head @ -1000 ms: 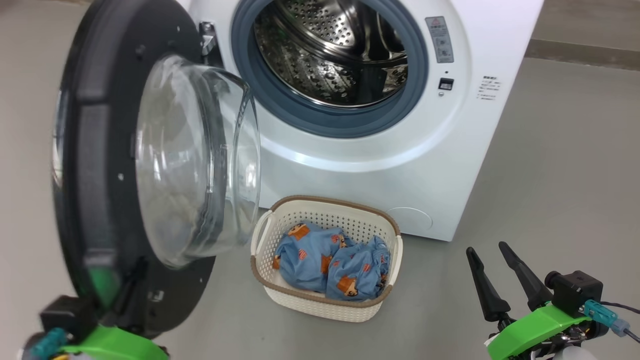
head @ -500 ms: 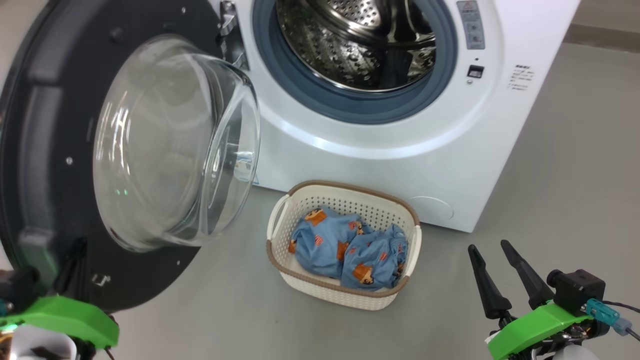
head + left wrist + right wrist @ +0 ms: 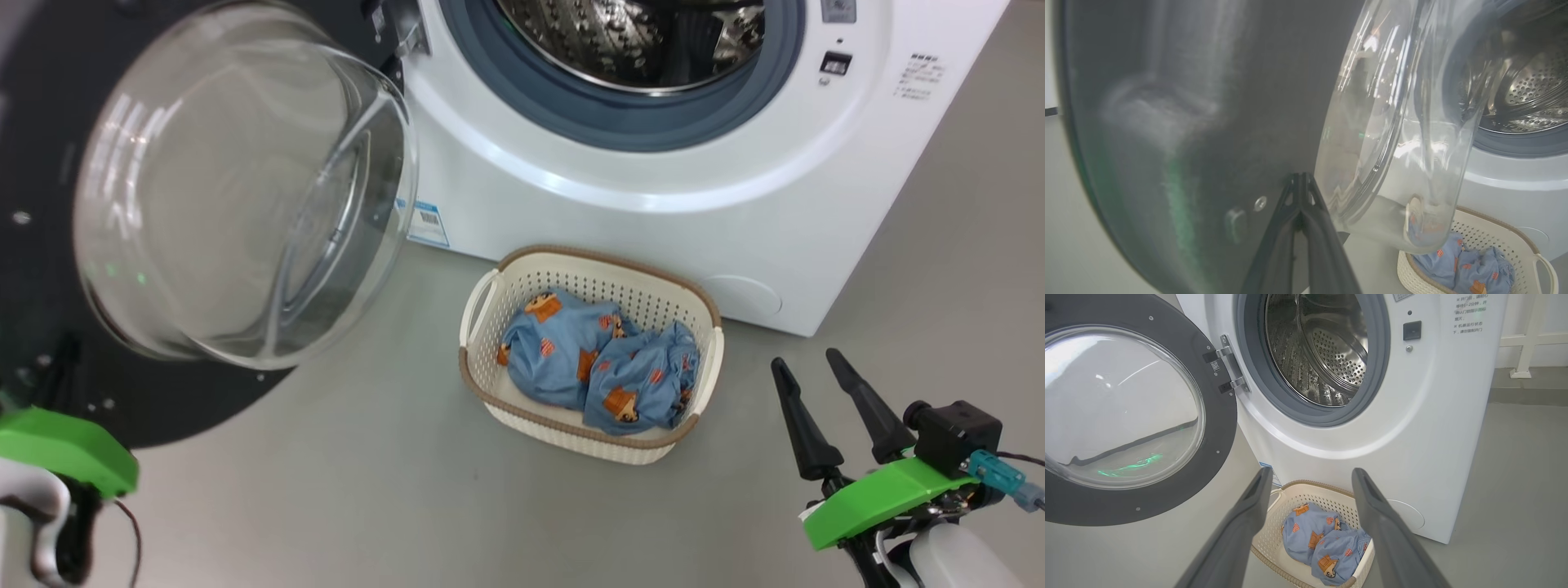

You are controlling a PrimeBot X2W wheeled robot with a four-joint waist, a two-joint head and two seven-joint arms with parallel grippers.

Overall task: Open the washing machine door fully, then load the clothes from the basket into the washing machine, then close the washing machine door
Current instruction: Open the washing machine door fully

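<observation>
While left gripper closed at washing machine door, right gripper wide, empty.

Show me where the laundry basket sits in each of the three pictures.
Head view: the basket is just below centre, on the floor.
Left wrist view: bottom right corner, partly behind the door glass.
Right wrist view: bottom centre.
Shared landmark: the steel drum, above the basket in all three.

All views share the basket: head from above, right wrist low before it, left wrist (hard against the washing machine door) alongside.
</observation>
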